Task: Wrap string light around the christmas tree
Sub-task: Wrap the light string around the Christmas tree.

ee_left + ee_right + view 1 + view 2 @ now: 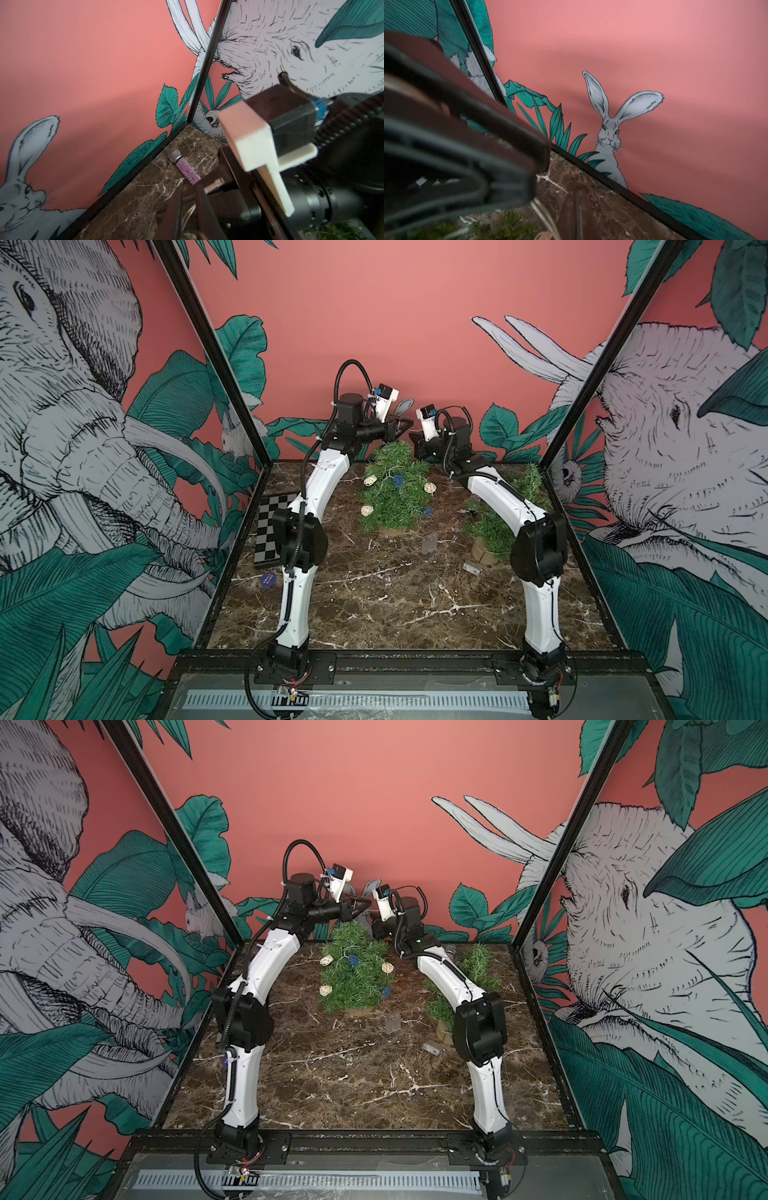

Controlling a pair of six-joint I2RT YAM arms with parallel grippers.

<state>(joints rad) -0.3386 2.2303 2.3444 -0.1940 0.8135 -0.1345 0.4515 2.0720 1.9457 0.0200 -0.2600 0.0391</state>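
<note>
You look mid-handover just above the christmas tree (392, 489) at centre of both top views, string light (430, 488) draped across its front: left gripper (189, 199) slightly parted round the wire, right gripper (576, 205) clenched, so confirm its hold before circling on.

The brown marble table (374, 605) carries the christmas tree (392, 497) mid-back, a second tree (490, 526) right, a checkerboard (270, 531) and purple disc (268, 580) left

Tree (392, 497): green, bushy, upright, back-centre of bench (374, 597).
String light (370, 480): white and blue balls on wire, draped across tree.
</note>
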